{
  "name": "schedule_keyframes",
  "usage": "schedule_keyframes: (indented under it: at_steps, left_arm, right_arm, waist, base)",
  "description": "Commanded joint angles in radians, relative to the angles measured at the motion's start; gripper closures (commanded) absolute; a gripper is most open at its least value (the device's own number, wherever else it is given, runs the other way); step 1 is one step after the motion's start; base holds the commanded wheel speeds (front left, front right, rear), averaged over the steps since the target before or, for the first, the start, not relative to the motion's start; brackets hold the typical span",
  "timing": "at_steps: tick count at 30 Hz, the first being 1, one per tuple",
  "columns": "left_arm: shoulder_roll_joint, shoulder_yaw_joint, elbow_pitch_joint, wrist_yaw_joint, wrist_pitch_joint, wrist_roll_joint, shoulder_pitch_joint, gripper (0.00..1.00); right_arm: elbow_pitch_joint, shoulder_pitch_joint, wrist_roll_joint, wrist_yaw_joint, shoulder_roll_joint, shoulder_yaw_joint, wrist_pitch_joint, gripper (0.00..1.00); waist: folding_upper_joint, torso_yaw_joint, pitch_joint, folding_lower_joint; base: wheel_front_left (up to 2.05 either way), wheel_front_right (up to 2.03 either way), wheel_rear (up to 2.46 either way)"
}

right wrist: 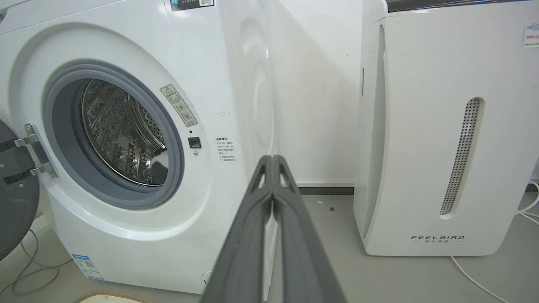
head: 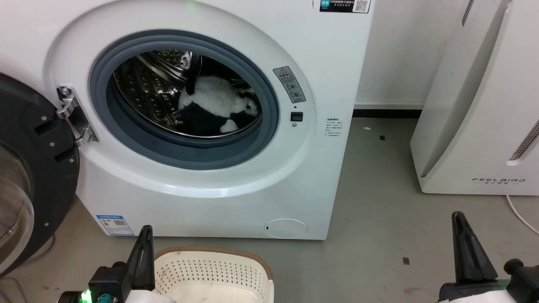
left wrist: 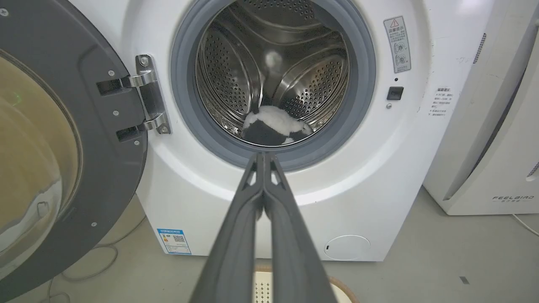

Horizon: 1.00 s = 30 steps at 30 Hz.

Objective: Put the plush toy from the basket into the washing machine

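The panda plush toy (head: 214,107) lies inside the steel drum of the washing machine (head: 236,185), on the drum floor behind the grey rubber ring; the left wrist view shows the plush toy (left wrist: 273,128) low in the drum. The round black door (head: 29,176) stands swung open at the left. The cream basket (head: 210,271) sits on the floor in front of the washer, with bare perforated walls in view. My left gripper (head: 145,235) is beside the basket's left rim, shut and holding nothing (left wrist: 264,158). My right gripper (head: 459,223) hangs at the lower right, shut and holding nothing (right wrist: 273,160).
A white FEELBIRD appliance (head: 484,126) stands to the right of the washer, with a grey floor strip (head: 370,202) between them. A white cable (head: 520,214) trails from its base. Loose cables (left wrist: 97,261) lie on the floor under the open door.
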State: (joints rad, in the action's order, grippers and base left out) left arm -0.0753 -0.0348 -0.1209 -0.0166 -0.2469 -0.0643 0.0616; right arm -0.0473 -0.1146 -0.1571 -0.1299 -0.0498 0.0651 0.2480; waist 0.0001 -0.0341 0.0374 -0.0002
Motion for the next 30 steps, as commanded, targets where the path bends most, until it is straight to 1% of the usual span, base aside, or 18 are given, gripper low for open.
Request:
schedule_keyframes:
  at_steps: [1,30]
  left_arm:
    - [0.001,0.001,0.006,0.001,0.005,0.003,-0.003,1.00]
    - [0.007,0.009,0.034,0.005,0.063,0.018,-0.017,1.00]
  right_arm:
    - [0.002,0.006,0.007,0.000,0.000,-0.002,-0.006,1.00]
    - [0.013,0.032,0.042,0.000,0.000,-0.017,-0.063,1.00]
  waist:
    - [-0.0001,0.001,-0.001,0.0002]
    - [-0.0001,0.009,-0.009,0.0002]
  base:
    - [0.00,0.00,0.00]
    - [0.00,0.00,0.00]
